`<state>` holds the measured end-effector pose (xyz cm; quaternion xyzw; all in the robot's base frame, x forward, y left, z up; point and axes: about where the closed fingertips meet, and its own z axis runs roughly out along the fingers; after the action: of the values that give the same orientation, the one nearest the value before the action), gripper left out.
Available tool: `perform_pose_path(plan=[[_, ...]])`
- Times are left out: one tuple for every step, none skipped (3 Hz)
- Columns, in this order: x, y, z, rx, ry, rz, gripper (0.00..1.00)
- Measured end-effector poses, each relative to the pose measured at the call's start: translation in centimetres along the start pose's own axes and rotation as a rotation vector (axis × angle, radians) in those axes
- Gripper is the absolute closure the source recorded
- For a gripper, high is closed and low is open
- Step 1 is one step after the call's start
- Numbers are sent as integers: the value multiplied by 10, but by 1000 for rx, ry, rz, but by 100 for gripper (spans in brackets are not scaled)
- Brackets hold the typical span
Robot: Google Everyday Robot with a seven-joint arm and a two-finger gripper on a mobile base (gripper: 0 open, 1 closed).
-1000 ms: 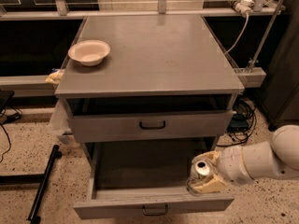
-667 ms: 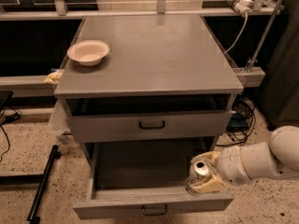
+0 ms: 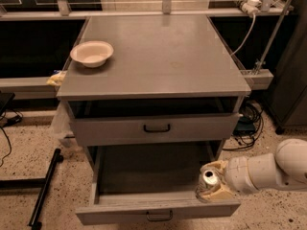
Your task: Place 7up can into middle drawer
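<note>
Grey cabinet (image 3: pixel 163 51): you are looking down on its flat top, with two handled drawer fronts below.
Middle drawer (image 3: pixel 139 169): it is pulled well out towards you, showing its long grey tray. Its low front panel with the small dark handle sits at the bottom of the view.
Upper drawer (image 3: pixel 192 127): it is out only a little, and its taller front hangs over the back of the open tray.
7up can (image 3: pixel 209 176): it is held with its shiny top facing you, at the tray's front right corner. You cannot tell whether it touches the tray floor.
Gripper (image 3: pixel 211 181): your tan fingers are closed on the can, one on each side, holding it.
Arm (image 3: pixel 264 170): white, it reaches in low from the right edge.
Cream bowl (image 3: pixel 92 53): it sits on the cabinet top near the left edge, well apart from the can.
Floor (image 3: pixel 29 143): speckled, with a black stand lying at your left.
</note>
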<state>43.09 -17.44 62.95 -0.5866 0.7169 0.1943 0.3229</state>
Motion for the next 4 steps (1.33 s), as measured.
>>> perform_pose_path(plan=[[27,-19,23,35,-17,-16,100],[47,-39,55,52,-54,-15,100],[58,-54,93,36,-87,-17,100],[65,-64,135,2,-103,-27,100]])
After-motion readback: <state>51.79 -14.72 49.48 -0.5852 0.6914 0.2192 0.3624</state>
